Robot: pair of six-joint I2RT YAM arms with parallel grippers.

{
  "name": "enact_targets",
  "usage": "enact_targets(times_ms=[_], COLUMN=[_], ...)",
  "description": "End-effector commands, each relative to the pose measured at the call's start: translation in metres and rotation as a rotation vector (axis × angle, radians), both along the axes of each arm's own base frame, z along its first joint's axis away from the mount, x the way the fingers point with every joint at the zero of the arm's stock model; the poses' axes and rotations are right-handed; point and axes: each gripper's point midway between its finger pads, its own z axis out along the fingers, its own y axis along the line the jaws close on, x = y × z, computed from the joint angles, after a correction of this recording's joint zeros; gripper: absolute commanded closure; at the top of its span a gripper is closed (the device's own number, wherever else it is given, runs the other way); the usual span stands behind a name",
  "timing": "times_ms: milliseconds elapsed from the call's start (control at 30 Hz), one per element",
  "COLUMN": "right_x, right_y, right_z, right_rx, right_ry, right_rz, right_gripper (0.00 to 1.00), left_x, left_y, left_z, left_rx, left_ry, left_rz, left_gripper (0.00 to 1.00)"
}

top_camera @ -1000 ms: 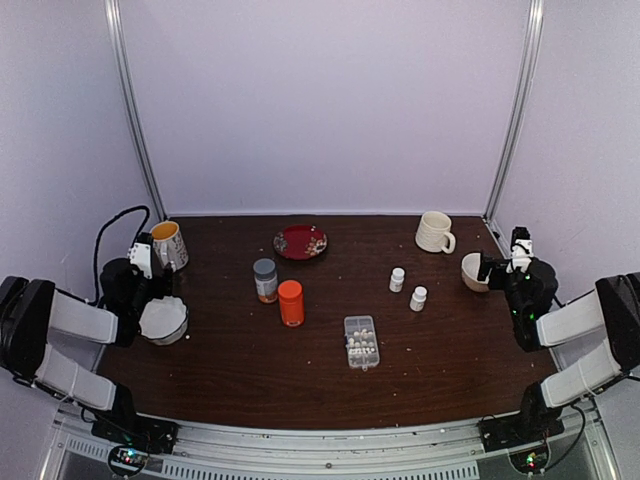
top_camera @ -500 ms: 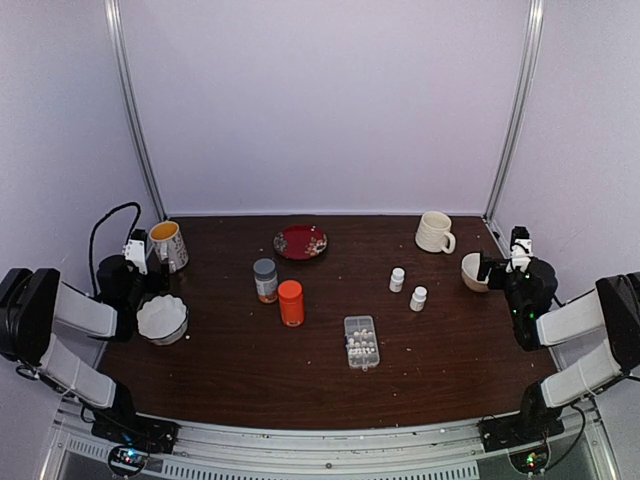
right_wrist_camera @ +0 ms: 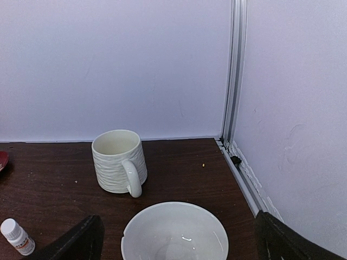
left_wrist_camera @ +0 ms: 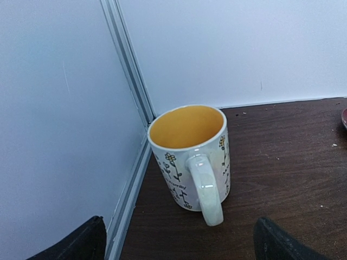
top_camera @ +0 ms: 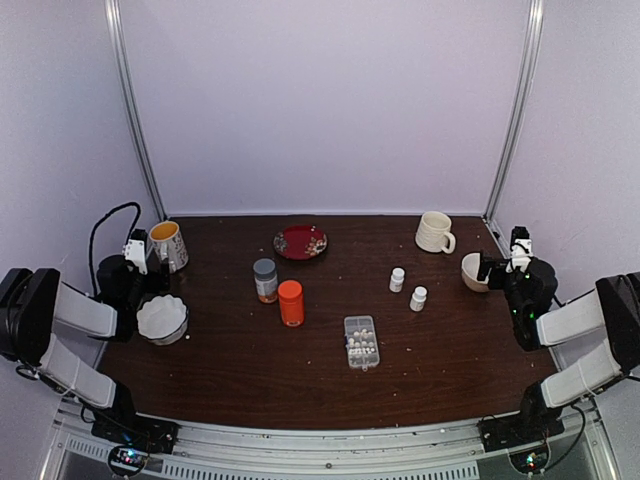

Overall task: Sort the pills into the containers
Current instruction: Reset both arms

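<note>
Starting at our right hand (top_camera: 492,268), spread and empty like our left hand (top_camera: 143,262), we find the organizer box (top_camera: 361,342) toward 8 o'clock on the tabletop (top_camera: 450,360), nearer this hand than the left, its long axis running 12 to 6. Neither wrist view shows it; we cannot tell which cells the pills (top_camera: 360,347) fill.

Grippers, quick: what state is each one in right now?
Left gripper: open, holding nothing.
Right gripper: open, holding nothing.
</note>
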Motion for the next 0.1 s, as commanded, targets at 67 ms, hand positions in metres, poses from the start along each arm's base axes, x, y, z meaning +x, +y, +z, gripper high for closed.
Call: enact_targets(times_ms=[67], right_x=[0.0039], right_y=[-0.0002], right_z=[0.0073], right_rx=[0.01], right_ry=[-0.018], right_rz=[0.003], right_gripper=[0.0], left_x=[0.0059], left_y=[0.001], left_z=[0.0211], left_rx=[-0.011], left_ry=[-0.077], left_rz=[-0.001], left_gripper=[0.02])
